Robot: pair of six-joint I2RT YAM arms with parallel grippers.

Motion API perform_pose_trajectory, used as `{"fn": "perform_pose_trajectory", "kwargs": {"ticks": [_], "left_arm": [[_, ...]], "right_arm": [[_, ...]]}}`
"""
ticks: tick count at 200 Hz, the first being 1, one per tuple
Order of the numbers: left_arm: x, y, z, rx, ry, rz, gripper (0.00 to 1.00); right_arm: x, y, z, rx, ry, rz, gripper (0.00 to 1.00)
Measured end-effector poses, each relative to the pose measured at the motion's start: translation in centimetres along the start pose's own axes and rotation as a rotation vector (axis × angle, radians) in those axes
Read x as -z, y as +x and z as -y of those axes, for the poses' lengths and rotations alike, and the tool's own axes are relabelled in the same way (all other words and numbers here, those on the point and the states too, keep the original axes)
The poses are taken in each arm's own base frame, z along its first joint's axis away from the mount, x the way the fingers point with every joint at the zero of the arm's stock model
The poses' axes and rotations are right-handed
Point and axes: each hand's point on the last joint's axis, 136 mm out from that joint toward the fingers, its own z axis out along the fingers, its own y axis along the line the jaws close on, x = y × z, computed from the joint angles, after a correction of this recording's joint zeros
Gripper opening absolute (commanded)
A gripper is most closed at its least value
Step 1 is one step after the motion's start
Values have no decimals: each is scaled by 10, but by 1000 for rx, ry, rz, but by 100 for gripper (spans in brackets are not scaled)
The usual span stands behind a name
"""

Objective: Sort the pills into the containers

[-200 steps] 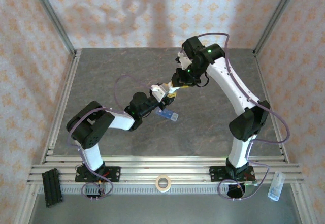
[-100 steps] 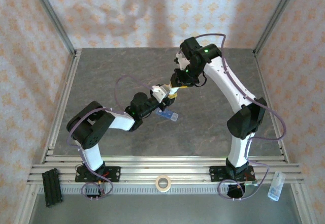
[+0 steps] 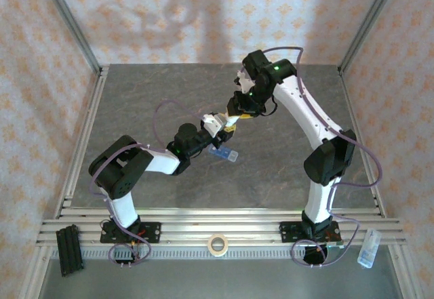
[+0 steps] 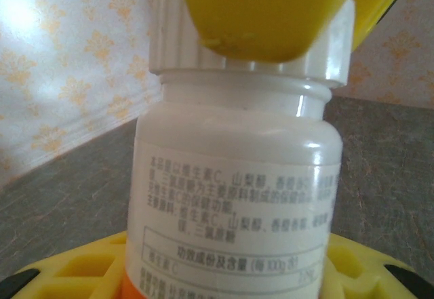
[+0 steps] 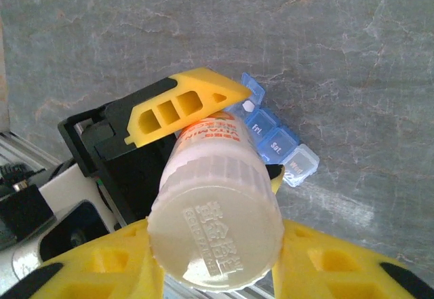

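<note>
Your left gripper (image 3: pixel 218 124) grips the bottle (image 4: pixel 230 177) body. Your right gripper (image 3: pixel 239 114) fingers flank its cap (image 5: pixel 215 234); can't tell if clamped. Organiser (image 5: pixel 278 143) lies on the table (image 3: pixel 291 156) just beside, one lid up.

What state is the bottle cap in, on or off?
On. The ribbed white cap sits squarely over the bottle neck.

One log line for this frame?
left pincer: shut on white plastic pill bottle | right pincer: around its ribbed white cap, grip unclear | translucent blue pill-organiser strip: on grey table, one lid open
</note>
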Motion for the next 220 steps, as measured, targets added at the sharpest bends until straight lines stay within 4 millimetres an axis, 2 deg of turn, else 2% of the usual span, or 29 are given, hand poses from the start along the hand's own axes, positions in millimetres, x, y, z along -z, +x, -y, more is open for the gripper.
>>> {"fn": "perform_pose_trajectory", "kwargs": {"ticks": [39,114,147,176,205,220], "left_arm": [[-2,-4,4,1,8,10,0],[-2,-13,8,1,15,45,0],[-2,-13,8,1,15,47,0],[-2,-13,8,1,15,46,0],[-2,-13,8,10,15,46,0],[-2,-13,8,21,18,47,0]], "right_arm": [[-8,-2,1,-46,-11,2,59],[-1,-19,-1,-116,-27,65,91],[15,-39,-2,-138,-59,146,93],[36,-59,6,-169,-80,237,92],[73,-70,14,-154,-84,352,85],[92,-68,14,-99,-72,402,77]]}}
